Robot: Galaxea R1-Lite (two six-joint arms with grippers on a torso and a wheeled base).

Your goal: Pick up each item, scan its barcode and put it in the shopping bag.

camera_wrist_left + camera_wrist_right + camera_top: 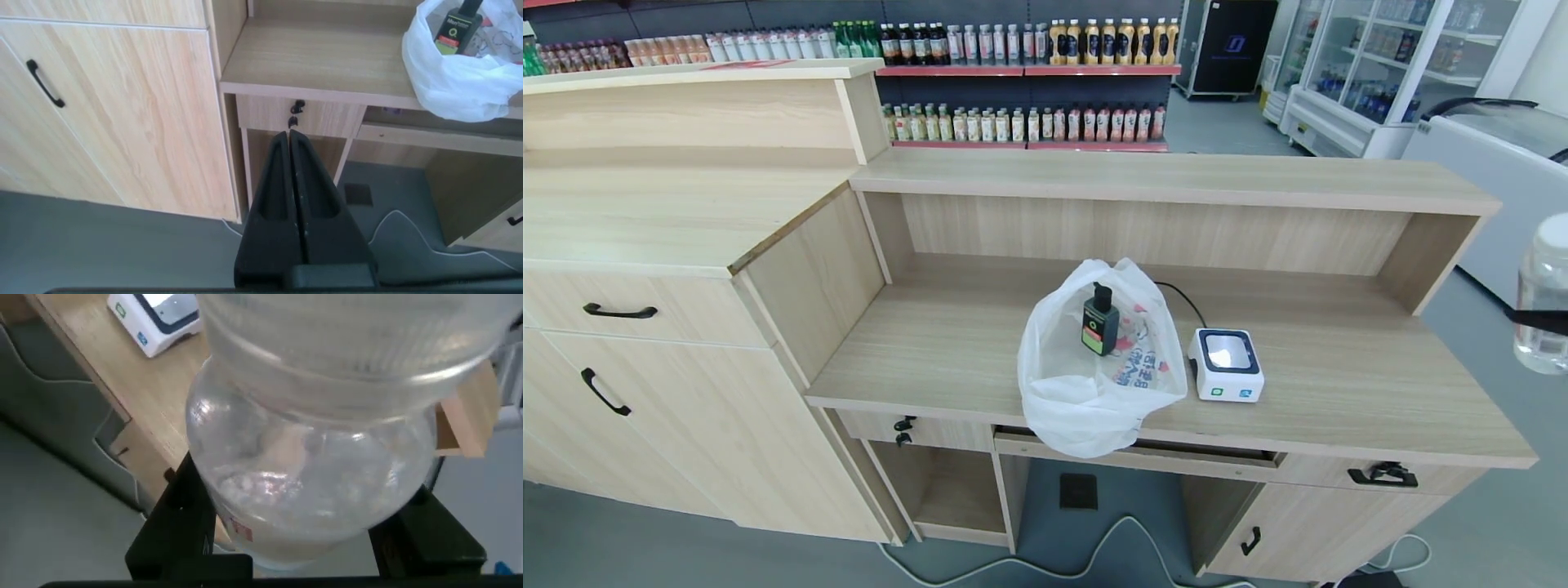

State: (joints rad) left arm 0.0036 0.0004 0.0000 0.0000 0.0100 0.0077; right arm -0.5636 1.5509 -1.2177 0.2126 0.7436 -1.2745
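Well, my right gripper point(1538, 318) clamped a smooth clear bottle point(1543, 278), bare wooden counter point(1380, 392) between it and the boxy scanner point(1227, 363); my left gripper point(296, 175) sat pinched shut, empty.

The bag point(1086, 400) stands at the desk's front edge, mouth open upward. A dark bottle point(1100, 322) stands at 12 o'clock inside it, leaving room at 6. The scanner point(1227, 365) sits just beside the bag at 3 o'clock, its cable point(1180, 296) at 1. Bare desk point(1380, 392) lies at 9 and beyond the scanner. A shelf point(1176, 180) overhangs the back.
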